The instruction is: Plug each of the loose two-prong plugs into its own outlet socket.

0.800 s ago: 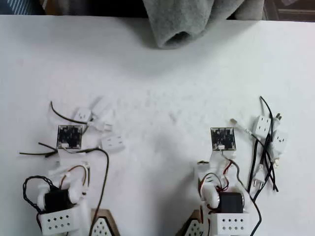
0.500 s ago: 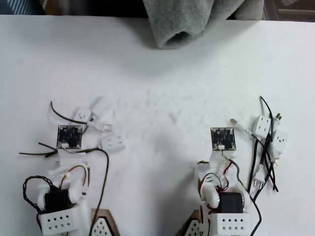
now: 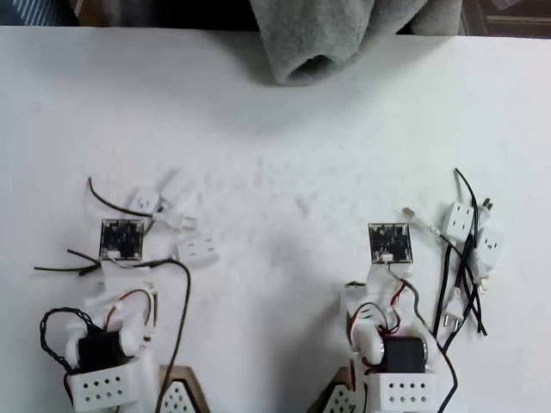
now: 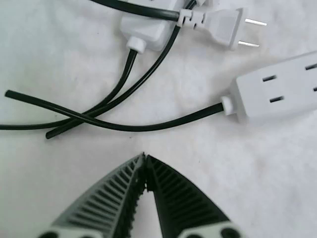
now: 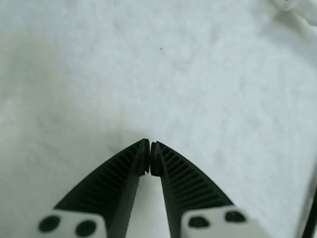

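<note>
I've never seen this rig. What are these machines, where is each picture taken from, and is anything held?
Two robot arms sit side by side at a white table. The high view looks down from above; the left arm and right arm are at its lower edge. Each wrist view comes from a camera on that arm, looking past its gripper. The left gripper is shut and empty, near a two-prong plug, an outlet block and black cords. The right gripper is shut and empty over the table. More outlets lie beside the right arm.
</note>
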Motion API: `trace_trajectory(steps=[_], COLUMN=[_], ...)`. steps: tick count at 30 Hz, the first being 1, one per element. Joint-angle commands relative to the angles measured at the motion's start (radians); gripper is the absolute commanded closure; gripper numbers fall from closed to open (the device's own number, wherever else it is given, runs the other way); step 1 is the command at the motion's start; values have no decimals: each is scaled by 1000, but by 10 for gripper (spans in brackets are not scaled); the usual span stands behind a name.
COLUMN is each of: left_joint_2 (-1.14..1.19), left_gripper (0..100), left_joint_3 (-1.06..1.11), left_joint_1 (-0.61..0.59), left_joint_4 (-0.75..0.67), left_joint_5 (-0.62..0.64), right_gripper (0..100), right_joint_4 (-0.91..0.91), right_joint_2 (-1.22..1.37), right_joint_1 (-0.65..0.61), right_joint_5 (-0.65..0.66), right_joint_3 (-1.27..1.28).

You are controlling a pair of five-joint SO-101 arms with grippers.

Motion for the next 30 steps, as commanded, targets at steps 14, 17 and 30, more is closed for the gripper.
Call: trace_trajectory(steps=[14,17,30], left_joint_2=[-5,-5,-5], left_gripper=[976,976,976], left_joint_3=[-2,-2,-2], left_joint_1=[-7,-7,-7], left_joint_4=[-15,-15,-15], left_joint_5=[-3,-3,-3], right_gripper=[981,981,849], right_joint_4=[-124,-312,-628], right_joint_2=[-2,-2,-1], right_joint_1=[18,44,222], right_joint_5=[5,6,-2], right_joint_3=[11,2,-259])
